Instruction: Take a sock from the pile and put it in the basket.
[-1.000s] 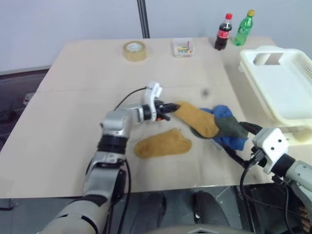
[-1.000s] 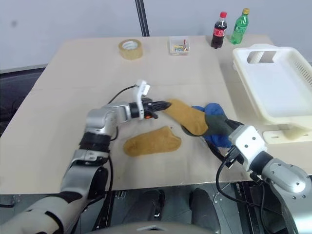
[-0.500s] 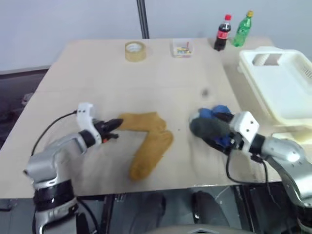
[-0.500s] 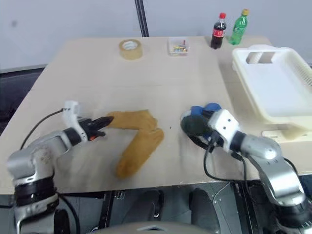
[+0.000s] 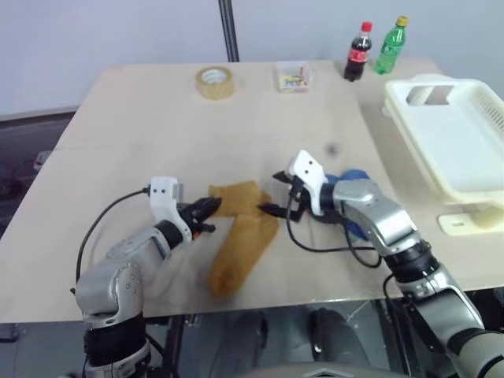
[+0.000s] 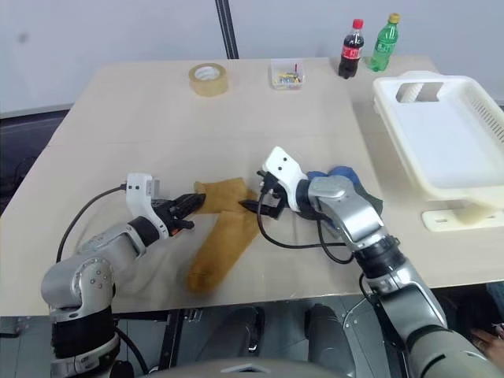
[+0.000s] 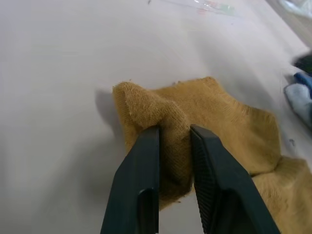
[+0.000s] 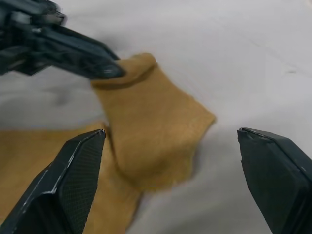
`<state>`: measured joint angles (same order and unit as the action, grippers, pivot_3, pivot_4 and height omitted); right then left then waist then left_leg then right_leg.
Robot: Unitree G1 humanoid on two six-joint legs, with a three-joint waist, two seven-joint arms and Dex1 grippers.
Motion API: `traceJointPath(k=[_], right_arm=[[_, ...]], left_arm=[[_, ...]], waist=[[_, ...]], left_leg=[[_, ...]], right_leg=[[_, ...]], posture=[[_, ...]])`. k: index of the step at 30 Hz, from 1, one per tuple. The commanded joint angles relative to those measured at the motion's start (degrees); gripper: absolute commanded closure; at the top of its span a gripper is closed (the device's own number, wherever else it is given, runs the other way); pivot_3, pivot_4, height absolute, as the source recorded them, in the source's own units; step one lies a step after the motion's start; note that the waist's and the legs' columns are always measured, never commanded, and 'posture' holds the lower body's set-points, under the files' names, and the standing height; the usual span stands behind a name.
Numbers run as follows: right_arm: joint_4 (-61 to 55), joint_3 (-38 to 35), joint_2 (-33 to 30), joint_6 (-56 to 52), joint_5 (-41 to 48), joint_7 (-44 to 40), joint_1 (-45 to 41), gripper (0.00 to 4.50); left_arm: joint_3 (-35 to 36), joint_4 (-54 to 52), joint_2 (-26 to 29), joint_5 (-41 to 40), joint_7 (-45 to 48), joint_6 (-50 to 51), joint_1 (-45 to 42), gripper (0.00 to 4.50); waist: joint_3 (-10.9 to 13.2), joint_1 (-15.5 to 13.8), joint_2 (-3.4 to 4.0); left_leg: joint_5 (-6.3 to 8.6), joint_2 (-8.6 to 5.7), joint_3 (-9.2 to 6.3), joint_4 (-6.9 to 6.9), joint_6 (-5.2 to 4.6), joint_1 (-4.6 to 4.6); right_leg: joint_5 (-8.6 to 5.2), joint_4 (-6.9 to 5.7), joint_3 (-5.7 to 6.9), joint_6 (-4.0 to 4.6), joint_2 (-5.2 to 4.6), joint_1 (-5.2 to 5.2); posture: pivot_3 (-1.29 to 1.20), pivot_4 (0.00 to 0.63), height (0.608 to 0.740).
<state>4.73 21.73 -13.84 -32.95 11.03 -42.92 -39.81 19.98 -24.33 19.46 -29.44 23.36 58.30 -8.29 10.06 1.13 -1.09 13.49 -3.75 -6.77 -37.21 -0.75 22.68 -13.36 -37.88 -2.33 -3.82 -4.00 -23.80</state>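
Note:
My left gripper (image 5: 211, 206) is shut on a folded edge of a mustard sock (image 5: 238, 195) at mid table; in the left wrist view its fingers (image 7: 146, 161) pinch the fold. A second mustard sock (image 5: 236, 253) lies slanted just in front, touching the first. My right gripper (image 5: 272, 194) stands open at the held sock's right end, its jaws wide apart over the sock (image 8: 156, 122). What is left of the pile (image 6: 344, 175), blue and dark grey socks, lies behind my right forearm. The white basket (image 5: 394, 102) stands at the table's right edge.
A tape roll (image 5: 216, 81), a small clear box (image 5: 295, 77), a cola bottle (image 5: 358, 53) and a green bottle (image 5: 392, 46) stand along the far edge. A black pole (image 5: 229, 31) rises behind the table. A cable trails from each wrist.
My left gripper has pulled the mustard sock leftward out of the pile. The other mustard sock has swung slantwise. My right gripper moved from the front right to the sock's right end.

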Motion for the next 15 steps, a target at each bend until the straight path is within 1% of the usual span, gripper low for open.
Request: traceJointPath(k=[1,6,7,8,9,11,14,15], right_arm=[[7.16,0.04,2.88,2.51,-2.58,1.78,-3.12,0.00],[14.33,0.05,4.40,4.56,-5.40,1.35,-5.13,0.00],[15.58,0.09,4.47,5.14,-6.10,1.51,-5.45,0.53],[16.67,0.13,4.48,5.83,-6.66,1.40,-5.74,0.83],[17.72,0.02,4.51,6.54,-7.08,1.28,-6.03,1.38],[19.03,-0.35,4.54,7.69,-7.61,0.94,-6.58,2.38],[19.58,-0.92,4.10,9.05,-7.85,-0.17,-7.40,3.90],[19.44,-1.04,3.79,9.60,-7.88,-0.67,-7.63,4.34]], left_arm=[[-0.23,-2.36,1.47,-0.29,-0.56,-2.12,0.58,3.45],[0.63,-1.68,1.71,-0.53,-2.28,-2.69,1.45,3.45],[0.75,-1.37,1.53,-0.94,-2.32,-2.76,1.40,3.34],[0.83,-1.16,1.37,-1.17,-2.46,-2.97,1.33,3.34],[0.81,-0.97,1.29,-1.41,-2.41,-3.20,1.27,3.90],[0.63,-0.70,1.39,-1.80,-2.06,-3.71,1.24,4.50],[0.73,-1.00,1.69,-3.09,-1.43,-4.27,1.55,4.50],[1.18,-1.66,1.62,-4.14,-0.92,-4.30,1.78,4.50]], waist=[[0.00,-0.15,0.00],[0.00,-0.21,0.00],[0.00,-0.17,0.01],[0.00,-0.13,0.01],[0.00,-0.10,0.01],[0.00,-0.04,0.01],[0.00,0.01,0.01],[0.00,0.01,0.01]], left_leg=[[0.00,-0.01,0.01,0.00,0.00,0.00],[0.00,-0.05,-0.01,-0.01,0.00,0.01],[0.00,-0.05,-0.01,0.00,0.00,0.02],[0.00,-0.04,-0.01,0.00,0.00,0.01],[0.00,-0.04,-0.01,0.01,0.00,0.01],[0.00,-0.02,-0.03,0.01,0.00,0.01],[0.00,-0.03,-0.02,0.01,0.00,0.01],[0.00,-0.03,-0.02,0.01,0.00,0.01]], right_leg=[[0.00,0.00,0.00,0.00,-0.01,0.00],[0.00,0.01,0.01,0.00,-0.03,0.01],[0.00,0.01,0.01,0.00,-0.02,0.00],[0.00,0.00,0.01,0.00,-0.01,-0.01],[0.00,-0.01,0.01,0.00,-0.01,-0.03],[0.00,-0.02,0.02,0.00,0.01,-0.02],[0.00,-0.02,0.01,0.00,0.00,-0.02],[0.00,-0.02,0.01,0.00,0.00,-0.02]], posture=[[0.00,0.150,0.740],[0.00,0.150,0.740],[0.00,0.150,0.740],[0.00,0.150,0.740],[0.00,0.150,0.740],[0.00,0.150,0.740],[0.00,0.150,0.740],[0.00,0.150,0.740]])
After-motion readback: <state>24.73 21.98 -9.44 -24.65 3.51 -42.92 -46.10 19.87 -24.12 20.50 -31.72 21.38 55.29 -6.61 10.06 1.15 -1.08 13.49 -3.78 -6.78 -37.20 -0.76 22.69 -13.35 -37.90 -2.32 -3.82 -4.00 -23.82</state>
